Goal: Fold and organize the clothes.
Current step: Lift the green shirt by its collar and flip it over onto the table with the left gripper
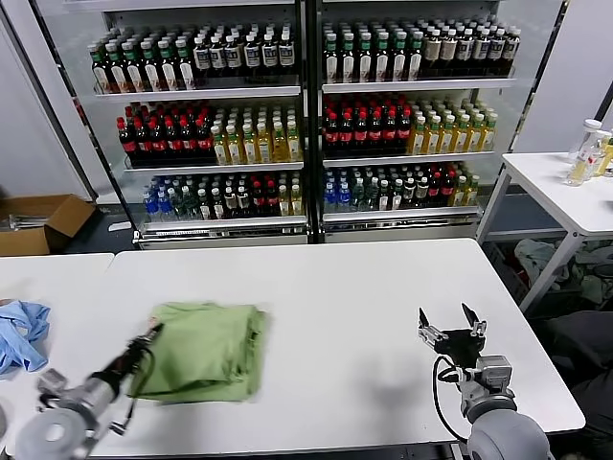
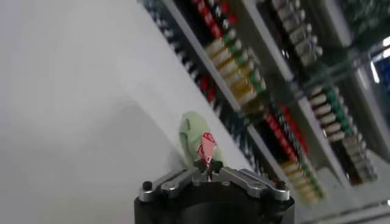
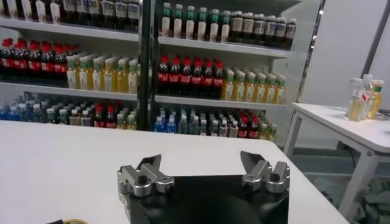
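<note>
Left tool [image 1: 151, 334] of mine sits at the far-left edge of the green polo shirt [image 1: 209, 349] in the head view, its jaws pinched tight on the cloth. The shirt lies as a folded bundle on the white desk [image 1: 335, 287], left of centre, so a grip on the edge lets me drag or lift the bundle rather than disturb its middle. A light blue garment [image 1: 21, 333] lies apart at the far left and is not my concern. My right tool [image 1: 450, 331] waits over the bare right side of the desk, well away from the shirt.

From the left wrist, my left tool [image 2: 208, 165] is closed on a small fold of pale green fabric [image 2: 196, 137], with a bit of the red-and-white graphic caught right at the fingertips. I judge the hold shallow, so a quick pull might slip it free.

From the right wrist, my right tool [image 3: 202, 165] stands wide with nothing between its fingers, parked so it stays clear of the work.
</note>
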### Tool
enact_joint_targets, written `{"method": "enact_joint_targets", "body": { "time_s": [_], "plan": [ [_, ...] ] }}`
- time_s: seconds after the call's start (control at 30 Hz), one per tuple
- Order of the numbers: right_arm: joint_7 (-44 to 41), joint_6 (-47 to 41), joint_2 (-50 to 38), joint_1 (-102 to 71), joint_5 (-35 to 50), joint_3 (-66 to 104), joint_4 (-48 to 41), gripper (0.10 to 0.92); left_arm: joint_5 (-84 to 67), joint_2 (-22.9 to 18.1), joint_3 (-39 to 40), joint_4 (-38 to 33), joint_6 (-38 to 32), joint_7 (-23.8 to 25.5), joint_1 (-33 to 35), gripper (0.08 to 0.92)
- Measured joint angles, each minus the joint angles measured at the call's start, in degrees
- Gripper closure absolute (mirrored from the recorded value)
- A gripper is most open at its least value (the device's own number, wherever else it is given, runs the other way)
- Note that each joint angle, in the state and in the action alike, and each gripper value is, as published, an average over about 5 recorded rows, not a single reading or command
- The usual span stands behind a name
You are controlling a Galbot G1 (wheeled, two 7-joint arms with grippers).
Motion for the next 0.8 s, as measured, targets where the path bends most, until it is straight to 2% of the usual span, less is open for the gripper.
{"method": "enact_joint_targets", "body": {
  "time_s": [0.23,0.37,0.57,0.8],
  "plan": [
    [0.0,0.0,0.3,0.6,-0.1,-0.8,-0.1,0.202,-4.0,6.7,-9.0,-1.8,1.4,-1.5,-0.4,0.911],
    [0.0,-0.1,0.4,0.8,-0.5,-1.3,-0.2,0.203,-3.0,9.5,-10.4,-4.8,1.7,-2.7,-0.1,0.911],
    [-0.1,-0.1,0.1,0.8,-0.9,-1.3,-0.2,0.202,3.3,10.2,-4.5,-9.5,1.1,-5.6,-1.0,0.911],
    [-0.6,0.4,-0.1,0.9,-2.0,-1.6,-0.8,0.203,7.0,6.8,7.0,-14.2,-0.8,-10.0,-4.7,0.911]
  ]
}}
